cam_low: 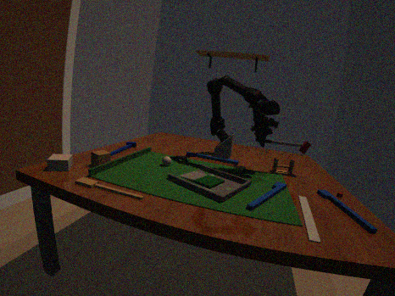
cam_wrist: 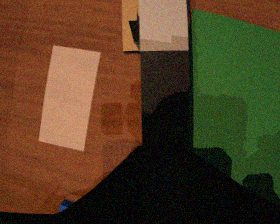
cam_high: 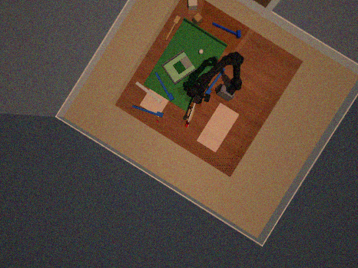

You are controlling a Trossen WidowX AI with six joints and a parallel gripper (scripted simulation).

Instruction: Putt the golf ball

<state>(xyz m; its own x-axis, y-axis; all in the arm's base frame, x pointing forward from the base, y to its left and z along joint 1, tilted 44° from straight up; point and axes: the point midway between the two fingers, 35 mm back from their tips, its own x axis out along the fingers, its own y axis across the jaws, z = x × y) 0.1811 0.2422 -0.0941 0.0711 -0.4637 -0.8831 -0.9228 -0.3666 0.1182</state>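
Note:
The red putter has a red head (cam_high: 187,124) (cam_low: 305,147) and a thin dark shaft (cam_low: 286,143). My gripper (cam_low: 263,142) is shut on the shaft near its end and holds the putter raised, roughly level, above the dark stand (cam_low: 275,165). In the wrist view the shaft (cam_wrist: 164,25) runs up from between the dark fingers; the head is out of view there. The white golf ball (cam_high: 200,51) (cam_low: 167,160) sits on the green mat (cam_high: 200,38) (cam_low: 140,182). A walled frame (cam_high: 175,83) (cam_low: 175,180) surrounds a small green square (cam_high: 179,67) (cam_low: 208,181) and pale sloping surfaces.
A blue stick (cam_high: 163,85) (cam_low: 264,197) lies on the mat; others lie around it. A white strip (cam_low: 309,218) lies near the front right edge. A white block (cam_high: 193,2) (cam_low: 60,162) and a wooden block (cam_high: 197,18) (cam_low: 100,158) stand at the far left.

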